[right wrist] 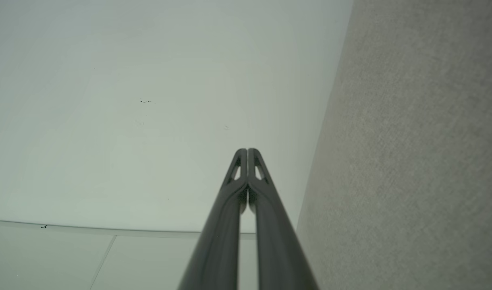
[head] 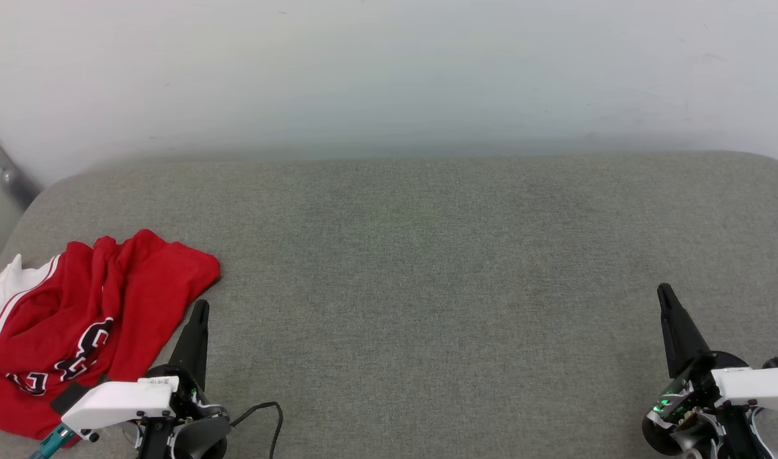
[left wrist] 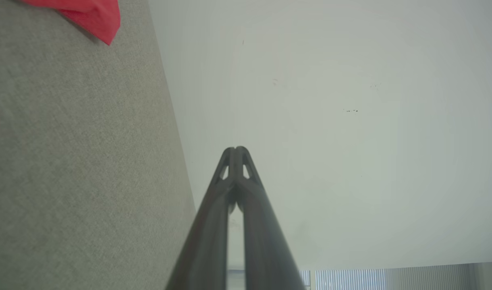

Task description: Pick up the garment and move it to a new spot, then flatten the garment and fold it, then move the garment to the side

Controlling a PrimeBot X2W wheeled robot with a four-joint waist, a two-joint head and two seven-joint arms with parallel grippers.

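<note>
This looks like a robotics lab or test room rather than anyone's home. The wide surface (head: 427, 255) is padded in plain grey fabric with rounded corners. It stands against a bare white wall (head: 389, 76) that is faintly scuffed and has no pictures or shelves. A grey metal bar (head: 6, 171) slants at the far left. Over the near edge reach the left claw (head: 201, 307), with a loose black cable (head: 271, 414) trailing beside it, and the right claw (head: 664, 292), with green lights (head: 664, 403) glowing at its base. Pale vertical blinds (left wrist: 350, 278), office-style, hang off to one side.
</note>
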